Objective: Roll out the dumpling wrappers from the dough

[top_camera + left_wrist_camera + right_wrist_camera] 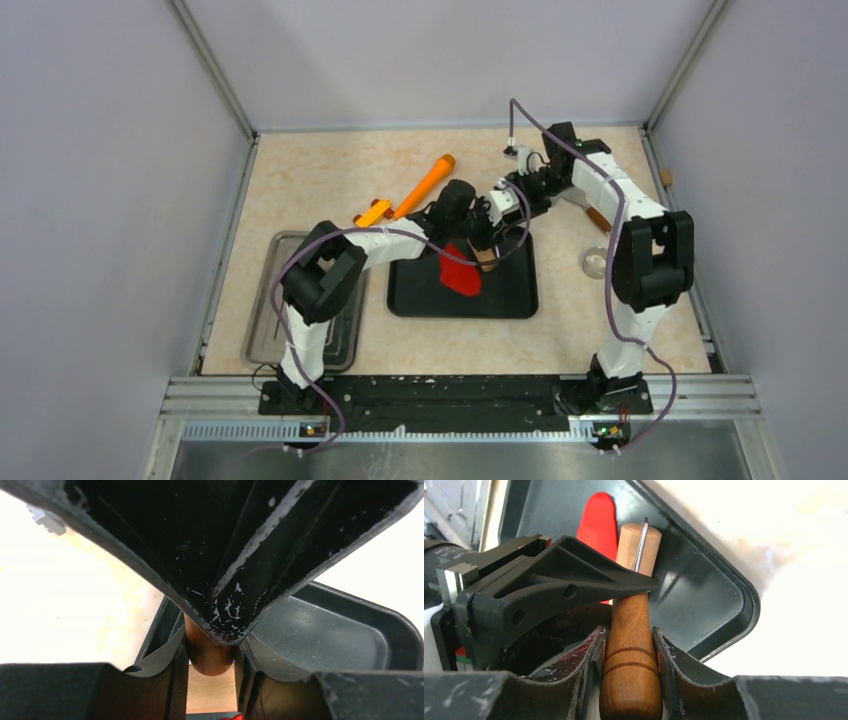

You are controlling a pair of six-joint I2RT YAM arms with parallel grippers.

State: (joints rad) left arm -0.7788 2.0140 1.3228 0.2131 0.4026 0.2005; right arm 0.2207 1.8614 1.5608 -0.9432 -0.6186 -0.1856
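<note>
The red dough (461,271) lies as a flat sheet on the black tray (505,300). It also shows in the right wrist view (598,524), and as a sliver in the left wrist view (238,717). A small wooden roller (487,259) is held above the tray at the dough's right edge. My right gripper (629,635) is shut on its dark wooden handle (631,680); the pale barrel (640,542) points at the dough. My left gripper (212,652) closes on the same handle (210,657) nearer the barrel. Both grippers (468,228) (502,213) meet over the tray's far edge.
A long orange object lies on the table behind the tray. A metal tray (262,318) sits at the left under my left arm. A clear round disc (595,262) and a brown stick (598,218) lie right of the black tray.
</note>
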